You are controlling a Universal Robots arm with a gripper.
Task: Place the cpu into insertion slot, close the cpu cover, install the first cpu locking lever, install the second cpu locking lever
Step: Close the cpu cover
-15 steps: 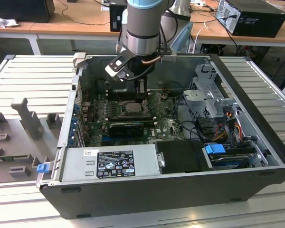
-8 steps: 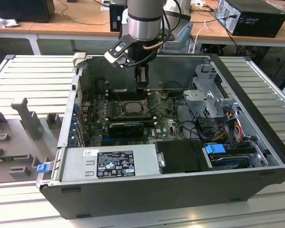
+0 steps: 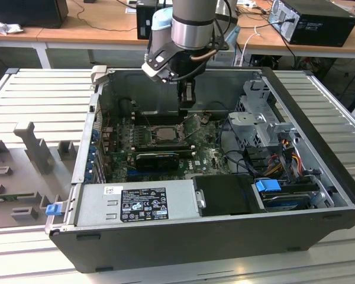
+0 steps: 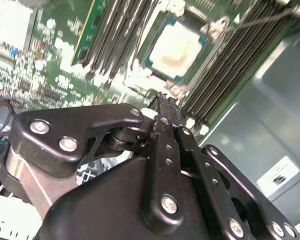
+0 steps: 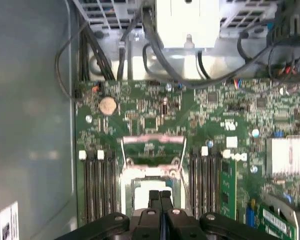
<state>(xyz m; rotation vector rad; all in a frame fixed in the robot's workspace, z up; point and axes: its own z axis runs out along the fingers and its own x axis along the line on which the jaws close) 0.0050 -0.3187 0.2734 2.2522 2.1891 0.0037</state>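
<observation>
Cpu (image 4: 175,50) sits in slot (image 5: 126,190) at exterior view's centre, cover (image 5: 152,145) looks open, levers (image 4: 262,17) undone, claw (image 3: 187,102) pinched shut, empty

No print can be read. In the exterior view, a black label (image 3: 143,204) and a small white sticker (image 3: 113,190) sit on the grey power supply (image 3: 180,201). In both wrist views, a white sticker (image 4: 280,176) (image 5: 9,220) sits on the grey case wall (image 4: 270,100) (image 5: 30,125), its print too fine to read.
</observation>
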